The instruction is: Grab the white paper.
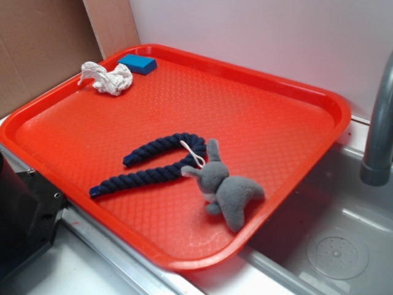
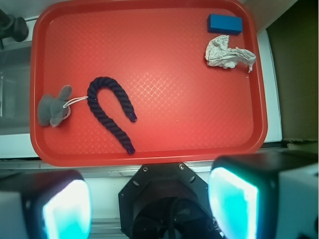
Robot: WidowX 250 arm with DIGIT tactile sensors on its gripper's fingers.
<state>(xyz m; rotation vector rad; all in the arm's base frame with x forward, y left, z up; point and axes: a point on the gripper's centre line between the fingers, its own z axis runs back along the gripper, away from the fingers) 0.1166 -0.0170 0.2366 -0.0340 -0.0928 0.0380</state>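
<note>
The white paper (image 2: 227, 54) lies far ahead and right of your gripper (image 2: 149, 201), jaws spread and empty off the red tray (image 2: 149, 30), so descend centred, clear of the blue block (image 2: 225, 23).

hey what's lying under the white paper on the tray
Only the red tray shows beneath the white paper. The blue block sits beside it, not under. Whatever the crumpled wad itself covers cannot be seen.

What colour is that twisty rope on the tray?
The rope is dark navy blue, lying on the red tray. The wrist view shows it best.
</note>
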